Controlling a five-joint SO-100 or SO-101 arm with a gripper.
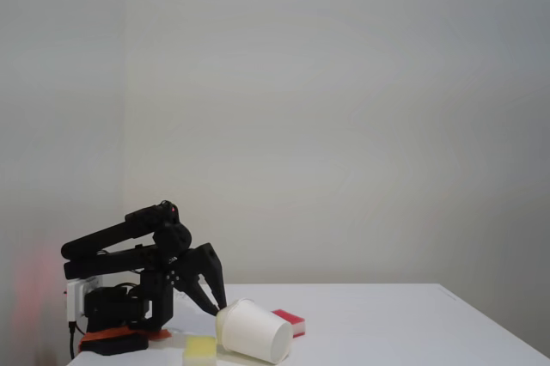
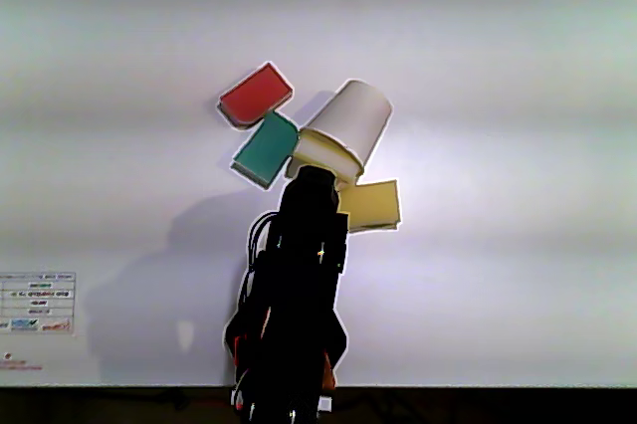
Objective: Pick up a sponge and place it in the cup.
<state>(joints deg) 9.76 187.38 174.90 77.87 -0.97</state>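
The white paper cup [image 1: 256, 332] [image 2: 346, 123] lies tipped on its side, its mouth turned toward the arm. My black gripper [image 1: 221, 306] [image 2: 317, 173] has its fingertips right at the cup's rim. Whether they pinch the rim I cannot tell. The pale yellow sponge [image 1: 199, 350] [image 2: 372, 205] lies flat on the table beside the gripper, just apart from the cup's mouth. In the other view the arm covers the sponge's left edge.
A red-and-white sponge [image 1: 291, 321] [image 2: 255, 96] lies behind the cup. A green sponge [image 2: 265, 148] touches it and reaches the cup's rim. The arm's base [image 1: 112, 314] stands at the table's left end. A printed label [image 2: 38, 303] lies on the table.
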